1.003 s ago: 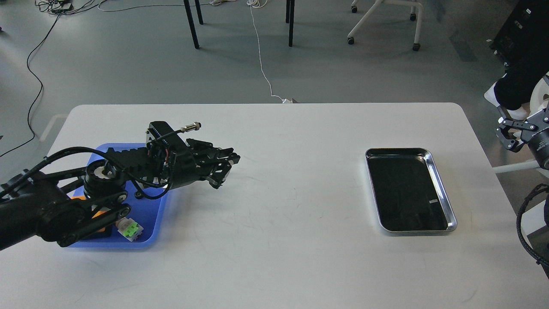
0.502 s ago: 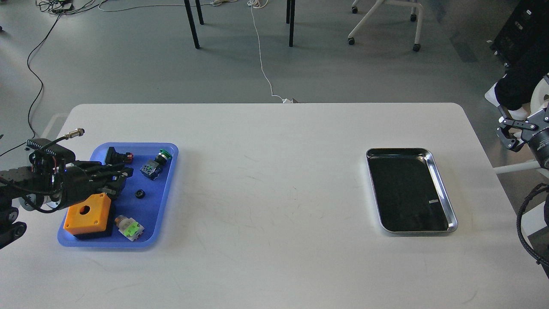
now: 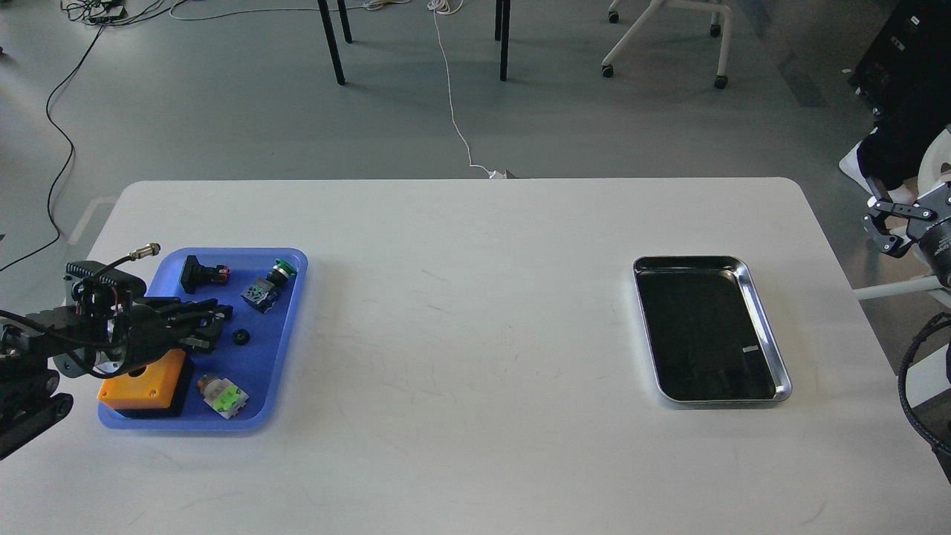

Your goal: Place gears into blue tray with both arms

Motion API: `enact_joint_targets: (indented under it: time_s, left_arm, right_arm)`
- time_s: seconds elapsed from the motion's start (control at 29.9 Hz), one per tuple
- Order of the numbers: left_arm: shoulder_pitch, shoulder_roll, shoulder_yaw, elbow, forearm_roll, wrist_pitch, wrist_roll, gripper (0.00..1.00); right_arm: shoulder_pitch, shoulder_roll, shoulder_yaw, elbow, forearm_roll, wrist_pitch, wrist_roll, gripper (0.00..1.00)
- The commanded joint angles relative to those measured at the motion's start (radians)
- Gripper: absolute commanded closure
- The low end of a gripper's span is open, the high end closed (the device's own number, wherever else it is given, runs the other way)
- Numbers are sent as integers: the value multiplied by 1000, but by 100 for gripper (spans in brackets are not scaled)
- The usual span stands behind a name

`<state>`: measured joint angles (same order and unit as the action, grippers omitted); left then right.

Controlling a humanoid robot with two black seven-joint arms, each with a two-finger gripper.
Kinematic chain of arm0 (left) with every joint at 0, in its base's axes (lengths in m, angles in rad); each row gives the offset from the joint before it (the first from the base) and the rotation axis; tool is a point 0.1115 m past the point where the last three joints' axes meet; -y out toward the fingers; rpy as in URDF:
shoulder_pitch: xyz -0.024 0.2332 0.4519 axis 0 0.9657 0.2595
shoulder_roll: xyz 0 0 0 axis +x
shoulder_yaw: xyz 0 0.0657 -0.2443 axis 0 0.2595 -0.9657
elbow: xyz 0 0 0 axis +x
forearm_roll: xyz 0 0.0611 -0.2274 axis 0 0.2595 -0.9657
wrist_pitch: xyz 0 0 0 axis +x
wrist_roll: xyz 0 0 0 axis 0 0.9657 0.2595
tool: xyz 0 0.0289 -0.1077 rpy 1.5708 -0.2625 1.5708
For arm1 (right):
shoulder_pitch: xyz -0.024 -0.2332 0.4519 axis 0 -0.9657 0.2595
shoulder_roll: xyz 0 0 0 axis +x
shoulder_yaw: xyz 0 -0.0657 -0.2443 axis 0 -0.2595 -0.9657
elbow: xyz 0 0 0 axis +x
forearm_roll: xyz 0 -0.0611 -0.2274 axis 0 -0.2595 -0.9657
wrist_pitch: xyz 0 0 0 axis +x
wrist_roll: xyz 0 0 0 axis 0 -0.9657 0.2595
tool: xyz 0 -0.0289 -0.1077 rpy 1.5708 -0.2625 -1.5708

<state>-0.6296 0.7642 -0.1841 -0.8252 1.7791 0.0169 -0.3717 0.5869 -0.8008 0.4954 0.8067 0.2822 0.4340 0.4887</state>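
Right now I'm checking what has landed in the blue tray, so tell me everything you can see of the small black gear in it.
The gear is a tiny black ring, apparently plastic, with a centre hole; its teeth are too small to make out. It lies flat on the floor of the blue tray, about mid-tray toward its right side, touching nothing else. The left gripper hangs just to its left, not holding it. Only this one gear shows.

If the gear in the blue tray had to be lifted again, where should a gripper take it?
Across its outer toothed rim, from straight above. The gear lies flat on the blue tray floor, with bare floor around it; the left gripper is closest.
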Motion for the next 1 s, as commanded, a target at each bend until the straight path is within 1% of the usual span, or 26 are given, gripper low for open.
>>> enact_joint_targets:
  time_s: [0.0,0.03,0.07,0.1,0.13,0.17,0.23,0.27,0.4,0.47,0.57,0.64,0.74,0.87,0.94,0.97]
  left_arm:
    - [-5,1,-2,0,2,0,-3,41]
    - [-7,4,-3,0,-1,1,-7,37]
    - [-8,4,-3,0,-1,1,-9,36]
    - [-12,9,-15,-2,-4,9,-27,26]
    - [-12,9,-15,-2,-4,9,-27,26]
    - [-19,17,-20,-5,-30,30,-70,20]
    - [-38,30,-35,-5,-116,46,-104,12]
    - [-57,44,-49,-5,-189,44,-113,9]
    - [-189,95,-69,-5,-577,12,-115,3]
    - [-257,110,-69,-5,-773,-40,-115,2]
    - [-344,130,-71,3,-1042,-145,-105,2]
    - [-399,132,-72,3,-1220,-195,-105,2]
    - [-412,129,-97,3,-1421,-209,-105,2]
    - [-412,87,-199,5,-1636,-206,-101,2]
    - [-412,50,-245,12,-1687,-206,-92,2]
    - [-407,11,-280,32,-1724,-209,-75,2]
  right_arm:
    - [-2,2,0,0,0,-1,0,2]
    - [-2,2,0,2,0,-1,0,2]
    - [-2,2,0,2,0,-1,0,2]
    - [-2,2,0,2,0,-1,0,2]
    - [-2,2,0,2,0,-1,0,2]
    - [-2,0,0,0,0,-1,0,2]
    - [-2,0,2,-1,0,-1,0,2]
    - [-1,0,2,-4,0,-1,0,2]
    - [-1,2,26,-9,-3,2,0,1]
    - [1,3,48,-14,-3,-3,0,1]
    - [-2,2,81,-14,-3,-6,0,1]
    - [-1,3,94,-17,-3,-8,0,1]
    - [1,12,130,-17,-1,-8,0,1]
    - [1,14,178,-18,-3,-8,0,1]
    - [1,12,190,-20,-3,-8,0,1]
    - [-1,12,207,-21,-3,-8,0,1]
